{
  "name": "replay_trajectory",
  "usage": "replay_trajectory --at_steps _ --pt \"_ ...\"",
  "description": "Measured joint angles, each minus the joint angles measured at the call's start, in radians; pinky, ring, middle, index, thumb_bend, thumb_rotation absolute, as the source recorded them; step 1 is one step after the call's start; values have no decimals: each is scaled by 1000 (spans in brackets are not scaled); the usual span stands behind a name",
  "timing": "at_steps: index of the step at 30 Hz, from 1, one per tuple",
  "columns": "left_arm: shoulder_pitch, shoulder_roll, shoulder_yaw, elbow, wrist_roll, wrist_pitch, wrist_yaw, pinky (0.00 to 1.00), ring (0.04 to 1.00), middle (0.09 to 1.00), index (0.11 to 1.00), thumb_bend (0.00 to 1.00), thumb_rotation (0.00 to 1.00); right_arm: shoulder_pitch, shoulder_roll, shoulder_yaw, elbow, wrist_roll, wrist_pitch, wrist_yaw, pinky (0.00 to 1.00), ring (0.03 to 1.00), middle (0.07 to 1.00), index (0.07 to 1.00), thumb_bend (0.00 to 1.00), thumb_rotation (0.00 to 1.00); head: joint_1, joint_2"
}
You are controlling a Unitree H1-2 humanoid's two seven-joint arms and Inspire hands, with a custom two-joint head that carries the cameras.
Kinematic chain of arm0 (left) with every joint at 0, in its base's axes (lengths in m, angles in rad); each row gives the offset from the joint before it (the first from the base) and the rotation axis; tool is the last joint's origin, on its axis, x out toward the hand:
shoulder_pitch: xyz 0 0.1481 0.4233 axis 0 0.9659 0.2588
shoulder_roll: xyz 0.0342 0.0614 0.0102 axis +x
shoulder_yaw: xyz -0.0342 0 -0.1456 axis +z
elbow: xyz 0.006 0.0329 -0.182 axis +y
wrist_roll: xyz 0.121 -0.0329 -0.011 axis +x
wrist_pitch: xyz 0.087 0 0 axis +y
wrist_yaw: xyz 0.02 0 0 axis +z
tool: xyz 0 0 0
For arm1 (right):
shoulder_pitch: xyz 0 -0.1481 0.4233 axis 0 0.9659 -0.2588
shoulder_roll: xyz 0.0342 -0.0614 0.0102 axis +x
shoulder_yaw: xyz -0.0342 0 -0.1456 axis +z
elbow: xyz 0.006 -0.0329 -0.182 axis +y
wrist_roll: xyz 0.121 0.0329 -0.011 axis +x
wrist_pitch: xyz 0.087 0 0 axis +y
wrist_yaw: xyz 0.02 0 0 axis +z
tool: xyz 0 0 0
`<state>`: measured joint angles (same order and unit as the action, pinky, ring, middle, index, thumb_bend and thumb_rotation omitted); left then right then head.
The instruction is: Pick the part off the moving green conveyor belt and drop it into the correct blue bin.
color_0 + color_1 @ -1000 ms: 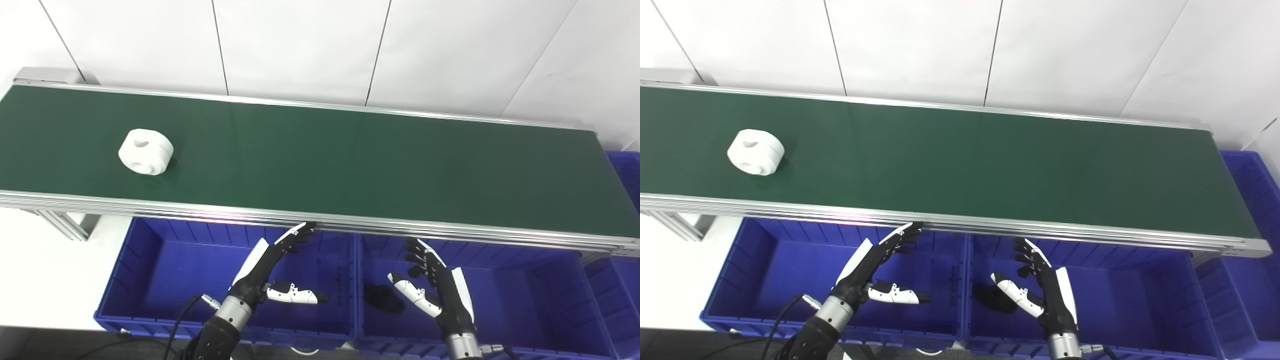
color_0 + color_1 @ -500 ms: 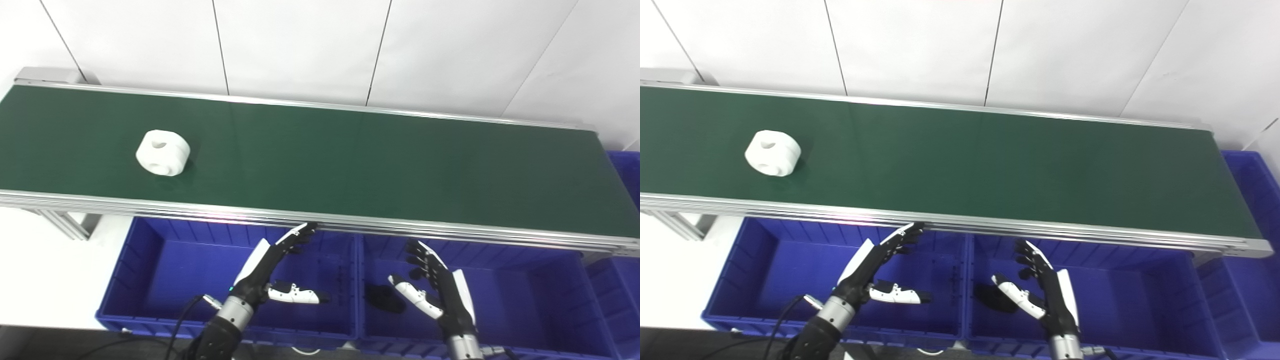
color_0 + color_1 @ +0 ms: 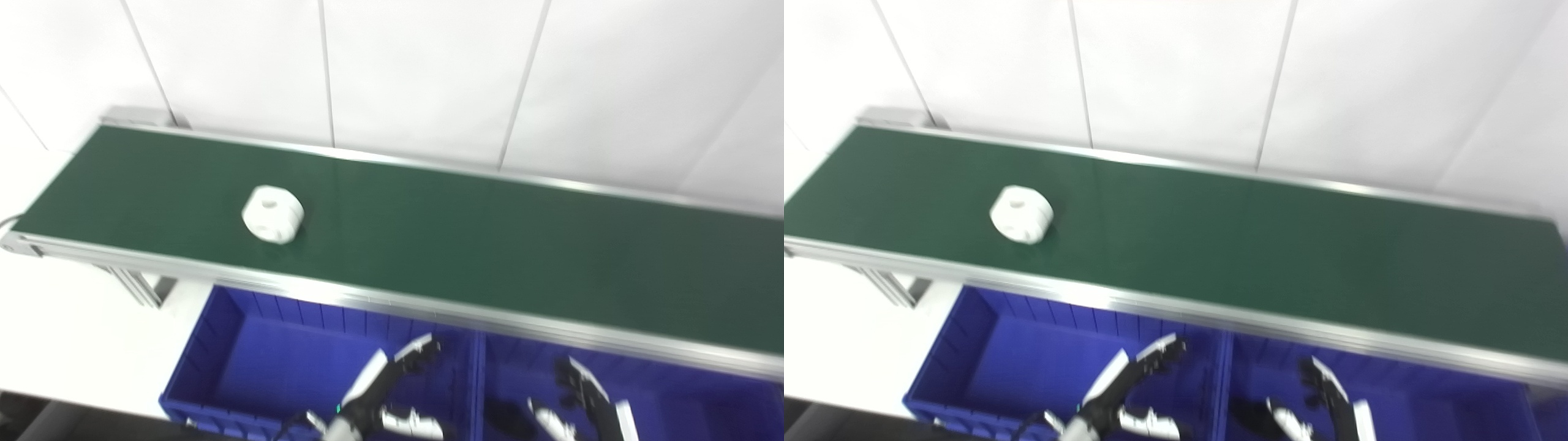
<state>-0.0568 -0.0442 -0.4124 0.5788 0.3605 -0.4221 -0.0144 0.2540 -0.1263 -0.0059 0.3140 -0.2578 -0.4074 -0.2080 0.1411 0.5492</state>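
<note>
a: where's the part sitting, and why aren't you on it?

b: the white part (image 3: 273, 214) lies on the green conveyor belt (image 3: 465, 245), toward its left end and nearer the front rail than the back. my left hand (image 3: 1127, 386) and right hand (image 3: 1329, 398) both hang low in front of the belt, over the blue bins. neither touches anything. i judge that's a waiting post: the belt should bring the part along to me, so reaching far left makes little sense.

a: fingers apart or together?

b: apart on both, thumbs out, nothing held. the frame is blurred, so the right hand's fingers are only roughly readable, but they look spread and empty.

a: why over the bins?

b: the left bin (image 3: 257, 349) and right bin (image 3: 1427, 392) sit side by side under the belt's front rail (image 3: 367, 300), sharing a divider. with my hands there the lift to the belt is short, and so is the drop back.

a: do the two eyes differ?

b: a little. the left eye view shows a dark object (image 3: 508, 419) low in the right bin, beside my right hand; in the right eye view it shows about as clearly. the right eye view shows more of the belt's right end and more of my left hand's fingers (image 3: 1160, 355).
</note>
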Motion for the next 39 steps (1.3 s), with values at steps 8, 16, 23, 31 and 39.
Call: replay_trajectory --at_steps 8,16,23,31,39 --pt "-3 15 -27 -14 -18 -3 24 813 871 904 913 744 360 -12 -4 11 41 7 -3 -3 732 804 820 824 547 489 11 -38" --pt "18 94 -56 -252 -48 -13 63 830 880 907 911 732 370 -33 -23 34 73 22 -10 -16 722 797 813 825 480 370 25 -66" --pt "-65 183 42 -420 -88 -18 25 817 867 895 897 725 363 -53 -35 60 102 25 -10 -53 710 783 797 811 497 395 -8 -61" --pt "-221 243 148 -445 -71 56 -50 822 870 896 894 744 318 -61 -40 96 104 28 -10 -101 664 749 780 793 553 414 -104 -15" --pt "-396 278 216 -235 -45 102 -62 806 876 913 914 722 293 -63 -45 106 77 48 -10 -112 647 728 767 774 600 418 -173 51"
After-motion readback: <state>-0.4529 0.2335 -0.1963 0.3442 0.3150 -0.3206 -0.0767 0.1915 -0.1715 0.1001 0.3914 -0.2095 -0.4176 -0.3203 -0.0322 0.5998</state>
